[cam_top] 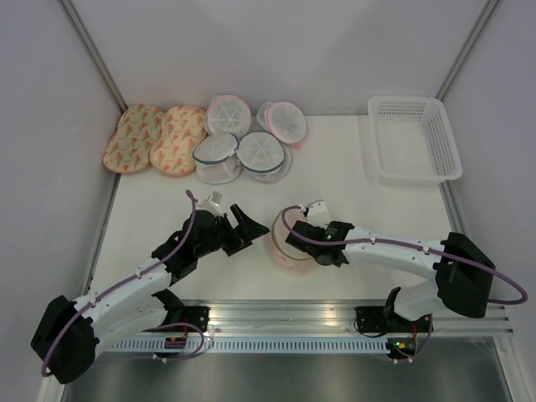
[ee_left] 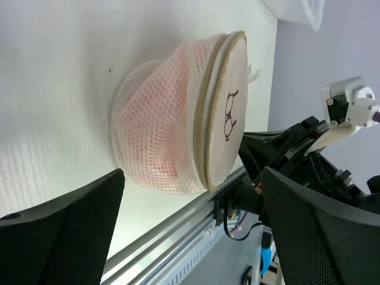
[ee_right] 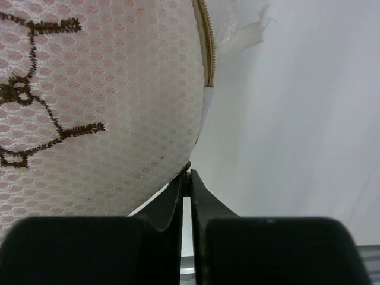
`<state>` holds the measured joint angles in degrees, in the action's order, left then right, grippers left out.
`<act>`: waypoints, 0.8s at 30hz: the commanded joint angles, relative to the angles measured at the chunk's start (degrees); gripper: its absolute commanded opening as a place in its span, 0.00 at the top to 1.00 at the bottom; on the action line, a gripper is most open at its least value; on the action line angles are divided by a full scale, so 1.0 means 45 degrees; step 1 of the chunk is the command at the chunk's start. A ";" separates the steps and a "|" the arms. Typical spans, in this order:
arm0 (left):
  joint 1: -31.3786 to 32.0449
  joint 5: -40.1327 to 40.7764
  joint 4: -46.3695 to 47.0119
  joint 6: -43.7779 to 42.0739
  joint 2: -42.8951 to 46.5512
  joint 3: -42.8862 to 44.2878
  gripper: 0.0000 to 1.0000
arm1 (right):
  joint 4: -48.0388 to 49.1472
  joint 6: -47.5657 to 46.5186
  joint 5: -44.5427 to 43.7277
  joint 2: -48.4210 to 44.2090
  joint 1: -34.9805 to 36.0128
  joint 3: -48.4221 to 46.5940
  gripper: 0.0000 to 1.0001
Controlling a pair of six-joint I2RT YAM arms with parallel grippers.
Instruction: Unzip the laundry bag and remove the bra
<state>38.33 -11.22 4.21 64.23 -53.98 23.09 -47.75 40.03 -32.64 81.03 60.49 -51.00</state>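
The laundry bag (cam_top: 289, 249), a round peach-beige mesh pouch, sits on its base near the table's front, between the two arms. Its face with the black scribble mark (ee_left: 228, 116) fills the upper left of the right wrist view (ee_right: 101, 101). The pink bra (ee_left: 148, 136) shows through the mesh, inside the bag. My right gripper (cam_top: 295, 239) is shut, its tips (ee_right: 189, 173) pinching a small dark piece at the bag's rim, seemingly the zipper pull. My left gripper (cam_top: 243, 224) is open and empty just left of the bag, the bag lying beyond its fingers (ee_left: 59, 228).
A white plastic basket (cam_top: 414, 138) stands at the back right. Two oval orange-patterned pouches (cam_top: 155, 138) and several white round mesh pouches (cam_top: 247, 138) lie at the back left. A metal rail (cam_top: 335, 314) runs along the front edge close to the bag.
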 commanded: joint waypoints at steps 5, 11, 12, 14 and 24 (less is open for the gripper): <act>-0.0040 0.3253 -0.3374 0.0199 0.3471 0.0318 0.00 | -0.2336 0.1220 -0.2569 0.0020 -0.0219 -0.0637 0.47; -0.0040 0.4212 -0.4704 0.0161 0.5430 0.0259 0.00 | -0.1584 0.0133 -0.1753 -0.1403 -0.0181 -0.1400 0.37; -0.0040 0.4213 -0.4801 0.0122 0.5490 0.0259 0.00 | -0.1133 -0.0259 -0.1228 -0.2160 -0.0200 -0.1420 0.37; -0.0040 0.4174 -0.4900 0.0025 0.5510 0.0278 0.00 | 0.0230 -0.0730 0.0179 -0.2848 -0.0200 -0.1362 0.37; -0.0040 0.3705 -0.4880 -0.0034 0.4846 0.0337 0.00 | 0.2562 -0.1903 0.1726 -0.1157 -0.0102 -0.3059 0.38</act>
<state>38.33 5.78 -17.67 64.42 -31.99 23.09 -40.97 34.02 -27.86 71.42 59.55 -61.67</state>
